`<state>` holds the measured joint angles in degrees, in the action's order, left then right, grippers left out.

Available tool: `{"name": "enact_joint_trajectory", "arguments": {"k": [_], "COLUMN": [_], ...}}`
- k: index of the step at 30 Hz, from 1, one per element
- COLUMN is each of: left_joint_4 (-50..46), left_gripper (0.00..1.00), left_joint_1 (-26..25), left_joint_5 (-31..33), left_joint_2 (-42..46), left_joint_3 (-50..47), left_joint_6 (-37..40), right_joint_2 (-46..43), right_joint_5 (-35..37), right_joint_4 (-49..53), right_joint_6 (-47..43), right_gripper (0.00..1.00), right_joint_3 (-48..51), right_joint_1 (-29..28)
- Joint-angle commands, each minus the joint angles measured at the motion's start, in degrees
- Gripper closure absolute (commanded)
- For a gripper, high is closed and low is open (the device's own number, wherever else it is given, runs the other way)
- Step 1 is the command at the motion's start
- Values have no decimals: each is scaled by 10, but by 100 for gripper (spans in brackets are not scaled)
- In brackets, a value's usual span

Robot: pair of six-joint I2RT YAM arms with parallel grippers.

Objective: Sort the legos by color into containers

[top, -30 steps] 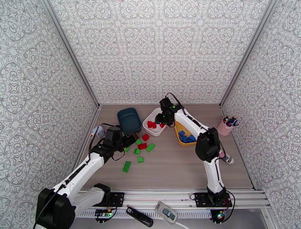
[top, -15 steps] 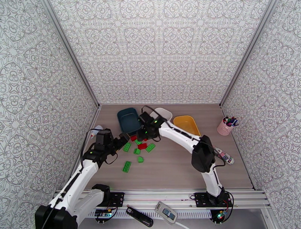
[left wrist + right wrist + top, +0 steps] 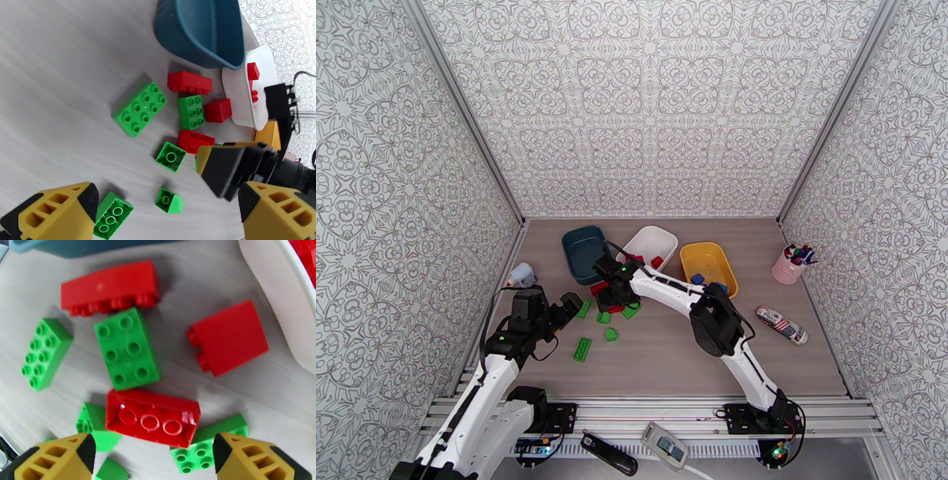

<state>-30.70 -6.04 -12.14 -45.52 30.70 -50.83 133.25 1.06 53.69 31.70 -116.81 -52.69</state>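
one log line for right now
left gripper open, empty | right gripper open over upturned red brick | green bricks loose on table

Table (image 3: 671, 363): grey-brown wood-grain top.

Far edge, left to right: dark teal tub (image 3: 573, 260), white tub (image 3: 646, 237), yellow tub (image 3: 705, 257) (teal and white close together).

Right side: pink pen cup (image 3: 788, 272); patterned tube (image 3: 782, 324) lying flat nearer than it.

Left wall: small white-and-blue object (image 3: 521, 275), too small to identify.

Loose bricks in front of the teal tub:
- long red brick (image 3: 189, 82) on its side, just beside the tub
- green eight-stud brick (image 3: 140, 108)
- green six-stud brick (image 3: 190, 112)
- square red brick (image 3: 217, 110), just beside the white tub
- upturned red brick (image 3: 195, 141)

Nearer:
- upturned green square (image 3: 170, 156)
- green sloped piece (image 3: 169, 200)
- flat green brick (image 3: 582, 348), lying apart
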Motion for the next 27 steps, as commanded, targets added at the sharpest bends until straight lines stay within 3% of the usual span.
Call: {"name": "enact_joint_trajectory", "arguments": {"k": [1,9,27], "left_joint_4": [-13,-17,-11], "left_gripper": [1,1,1], "left_joint_1": [6,7,13], "left_joint_5": [-7,-9,-15], "left_joint_2": [7,12,12], "left_joint_3": [-5,-9,-16], "left_joint_6": [-1,0,1], "right_joint_2": [23,67,96], "right_joint_5": [12,29,37], "right_joint_4": [8,35,40], "right_joint_6": [11,21,26], "right_gripper": [19,20,24], "right_joint_3": [-34,-81,-75], "right_joint_1": [-4,-4,-14]}}
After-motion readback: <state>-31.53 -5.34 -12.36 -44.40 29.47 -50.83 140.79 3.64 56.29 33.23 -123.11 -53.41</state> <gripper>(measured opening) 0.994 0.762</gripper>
